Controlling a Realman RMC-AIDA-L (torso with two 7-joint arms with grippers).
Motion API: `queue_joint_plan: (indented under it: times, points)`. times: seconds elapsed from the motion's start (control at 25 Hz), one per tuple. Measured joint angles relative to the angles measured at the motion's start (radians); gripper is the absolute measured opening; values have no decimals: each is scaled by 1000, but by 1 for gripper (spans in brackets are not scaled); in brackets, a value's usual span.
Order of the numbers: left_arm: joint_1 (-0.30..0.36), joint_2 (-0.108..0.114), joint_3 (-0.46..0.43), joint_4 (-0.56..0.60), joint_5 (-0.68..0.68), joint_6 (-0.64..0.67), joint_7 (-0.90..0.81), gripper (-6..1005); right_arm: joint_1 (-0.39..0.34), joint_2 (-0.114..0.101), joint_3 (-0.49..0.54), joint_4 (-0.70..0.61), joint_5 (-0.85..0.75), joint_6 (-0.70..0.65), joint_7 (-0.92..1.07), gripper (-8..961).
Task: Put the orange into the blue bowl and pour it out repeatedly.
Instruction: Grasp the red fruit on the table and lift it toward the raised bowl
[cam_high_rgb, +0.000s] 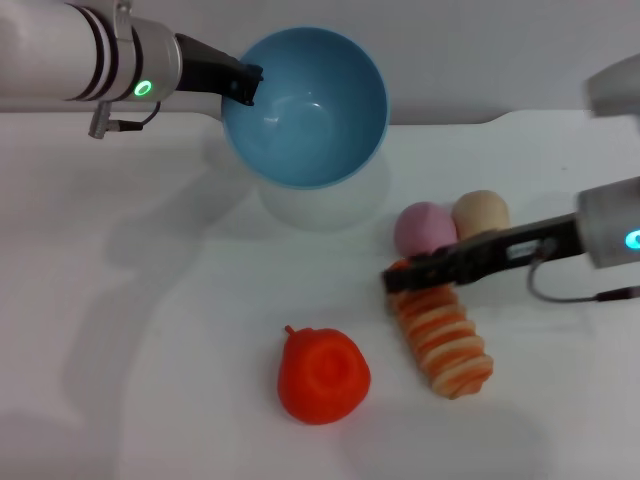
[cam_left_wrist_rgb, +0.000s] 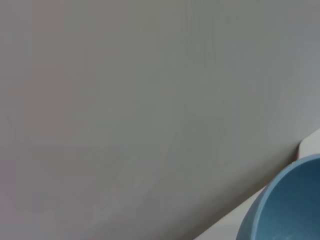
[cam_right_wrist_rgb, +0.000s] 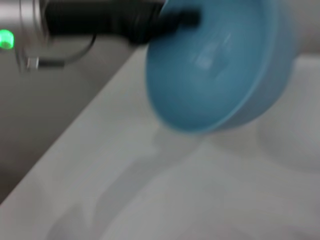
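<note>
The blue bowl (cam_high_rgb: 305, 105) hangs in the air at the back of the table, tilted with its empty inside facing me. My left gripper (cam_high_rgb: 243, 85) is shut on its left rim. The bowl also shows in the left wrist view (cam_left_wrist_rgb: 285, 212) and in the right wrist view (cam_right_wrist_rgb: 215, 65), where my left gripper (cam_right_wrist_rgb: 175, 20) pinches the rim. The orange (cam_high_rgb: 322, 375) lies on the white table at the front middle, apart from both grippers. My right gripper (cam_high_rgb: 395, 278) reaches in from the right, just above the striped roll, to the right of and behind the orange.
An orange-and-cream striped roll (cam_high_rgb: 445, 342) lies right of the orange. A pink ball (cam_high_rgb: 424, 228) and a pale tan ball (cam_high_rgb: 481, 213) sit behind it. The white table (cam_high_rgb: 150, 330) ends at a grey wall (cam_left_wrist_rgb: 125, 100) behind the bowl.
</note>
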Motion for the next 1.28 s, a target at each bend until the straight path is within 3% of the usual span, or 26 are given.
queue_joint_plan:
  times: [0.32,0.64,1.08,1.28]
  points:
    - [2,-2,22,3,-2,-23,-1,0,101,13,-134,181,28,50,2,687]
    - [17,-1,58,-1,-9,-65,-2,0,112,14,-243,232,80,102,2,688]
    - [29,1,74,-2,-9,-80,-2,0,104,11,-296,251,138,127,-8,669]
    - [29,1,75,-1,-9,-80,-2,-1,104,12,-306,252,141,150,-8,454]
